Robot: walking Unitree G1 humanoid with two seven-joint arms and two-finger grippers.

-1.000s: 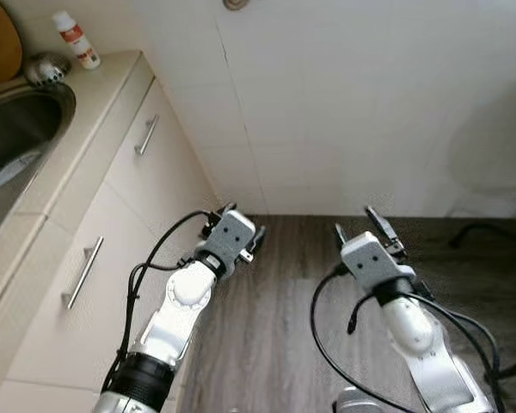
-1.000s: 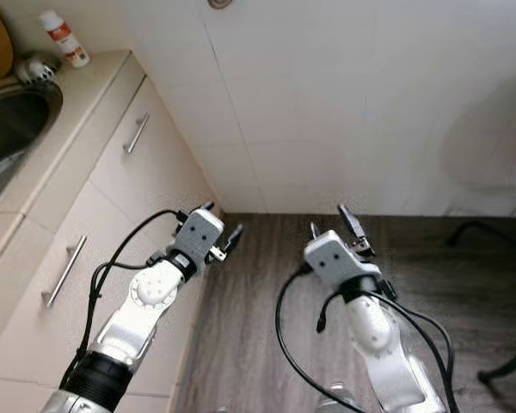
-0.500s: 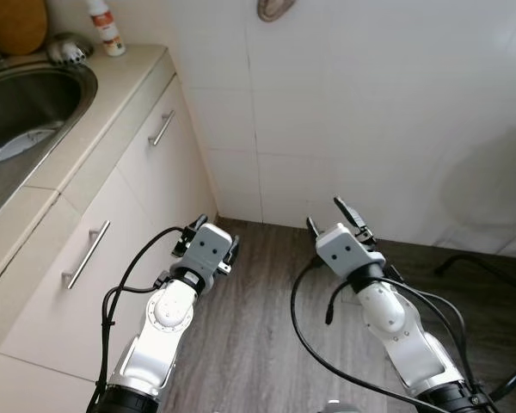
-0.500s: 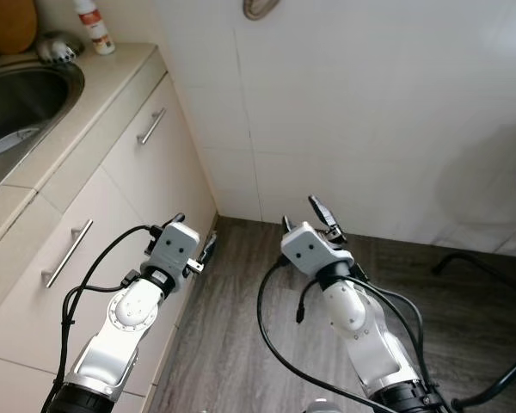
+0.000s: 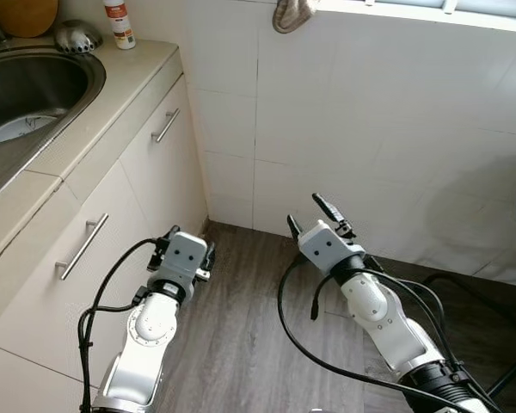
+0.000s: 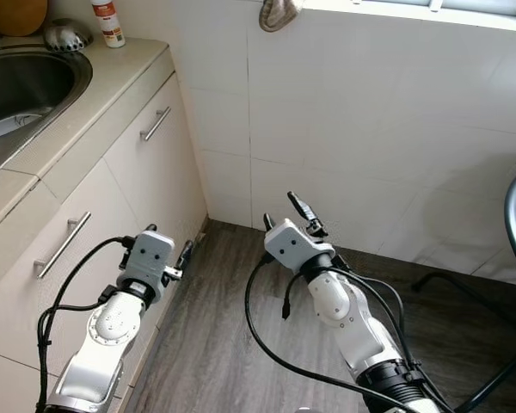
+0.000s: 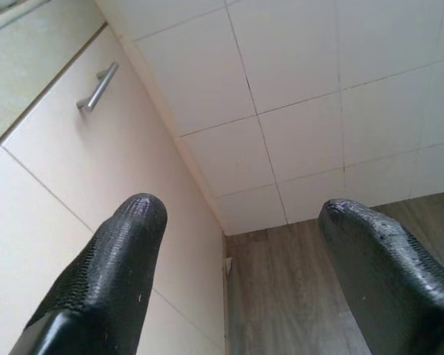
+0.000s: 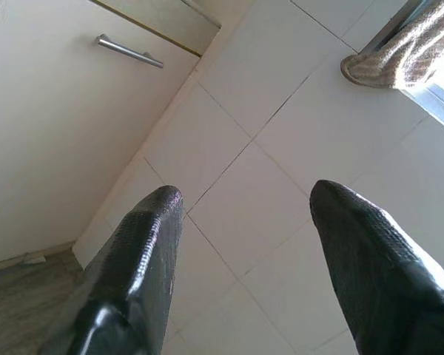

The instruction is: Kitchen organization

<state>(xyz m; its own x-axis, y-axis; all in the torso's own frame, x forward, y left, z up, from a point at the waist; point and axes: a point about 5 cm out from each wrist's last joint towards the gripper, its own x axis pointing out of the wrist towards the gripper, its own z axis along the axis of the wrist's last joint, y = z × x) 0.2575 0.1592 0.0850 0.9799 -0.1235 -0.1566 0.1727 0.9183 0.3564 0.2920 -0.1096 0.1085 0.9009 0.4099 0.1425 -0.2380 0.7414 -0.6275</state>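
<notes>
While both the left gripper [image 5: 187, 247] and the right gripper [image 5: 313, 213] hang spread and empty, the small white plastic bottle [image 5: 119, 17] stands far up-left on the counter, probably light and slippery, best grasped around its body.

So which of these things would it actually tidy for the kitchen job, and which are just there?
Likely part of the job:
- sink in the counter
- small white bottle behind it
- metal strainer beside the bottle
- cabinet doors below
- left gripper and right gripper, both open, holding nothing

Just around:
- cloth hanging on the wall
- tiled wall
- wooden floor
</notes>
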